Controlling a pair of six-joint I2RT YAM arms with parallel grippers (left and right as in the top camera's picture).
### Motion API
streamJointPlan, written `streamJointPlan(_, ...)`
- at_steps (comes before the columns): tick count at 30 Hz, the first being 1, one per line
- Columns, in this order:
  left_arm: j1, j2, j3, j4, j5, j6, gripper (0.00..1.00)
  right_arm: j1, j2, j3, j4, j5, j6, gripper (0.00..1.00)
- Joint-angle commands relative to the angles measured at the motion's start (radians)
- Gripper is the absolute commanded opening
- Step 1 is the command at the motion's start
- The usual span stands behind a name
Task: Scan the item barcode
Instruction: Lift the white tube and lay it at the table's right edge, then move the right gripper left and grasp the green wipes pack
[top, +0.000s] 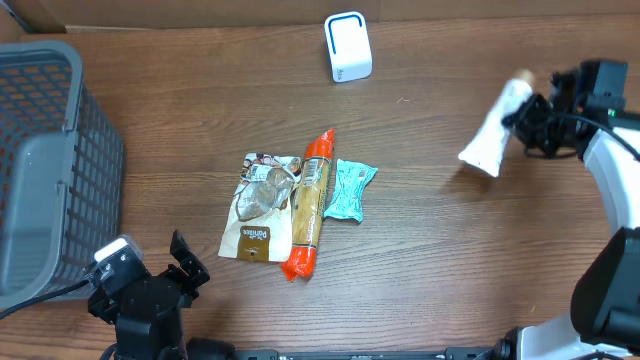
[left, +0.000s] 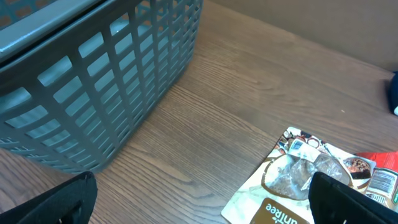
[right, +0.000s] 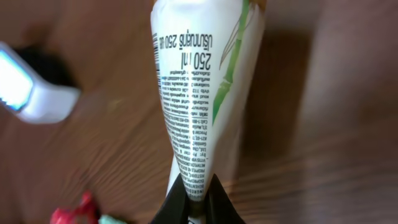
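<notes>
A white tube (top: 492, 135) with green leaf art and small print is held above the table's right side, with my right gripper (top: 530, 118) shut on its narrow end. In the right wrist view the tube (right: 199, 93) stands up from the gripper (right: 198, 199), its printed side towards the camera; a barcode shows at its left edge. The white scanner (top: 347, 47) with a blue rim stands at the back centre, seen blurred as the scanner (right: 31, 87) at the left. My left gripper (top: 190, 265) rests open at the front left, and in its own view the left gripper (left: 199, 208) holds nothing.
A grey mesh basket (top: 45, 170) fills the left side. In the middle lie a brown-and-white pouch (top: 260, 205), a long orange pack (top: 310, 205) and a teal packet (top: 350, 188). The pouch (left: 298, 180) lies just ahead of my left fingers.
</notes>
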Motion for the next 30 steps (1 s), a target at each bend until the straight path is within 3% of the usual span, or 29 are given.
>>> streamJointPlan(1,-0.004,-0.003,-0.002,0.000,-0.017,-0.014,1.00,-0.040,-0.011,-0.091,0.076,0.112,0.226,0.04)
streamJointPlan(6,-0.004,-0.003,-0.002,0.000,-0.017,-0.014,1.00,-0.080,-0.011,-0.182,0.164,0.121,0.267,0.06)
streamJointPlan(7,-0.004,-0.003,-0.002,0.000,-0.017,-0.014,1.00,-0.084,-0.011,-0.186,0.163,0.124,0.265,0.19)
streamJointPlan(9,-0.004,-0.003,-0.002,0.000,-0.017,-0.014,0.99,-0.086,-0.011,-0.187,0.136,0.128,0.180,0.59)
streamJointPlan(11,-0.004,-0.003,-0.002,0.000,-0.017,-0.014,1.00,-0.086,-0.011,-0.180,0.103,0.113,0.153,0.69)
streamJointPlan(16,-0.004,-0.003,-0.002,0.000,-0.017,-0.014,1.00,-0.079,-0.011,-0.077,-0.062,-0.071,0.031,0.64)
streamJointPlan(22,-0.004,-0.003,-0.002,0.000,-0.017,-0.014,1.00,0.020,-0.011,0.024,-0.223,-0.196,-0.101,0.69)
streamJointPlan(27,-0.004,-0.003,-0.002,0.000,-0.017,-0.014,1.00,0.281,-0.003,0.019,-0.189,-0.190,-0.096,0.69)
streamJointPlan(30,-0.004,-0.003,-0.002,0.000,-0.017,-0.014,1.00,0.449,0.038,0.019,-0.132,-0.132,0.008,0.65)
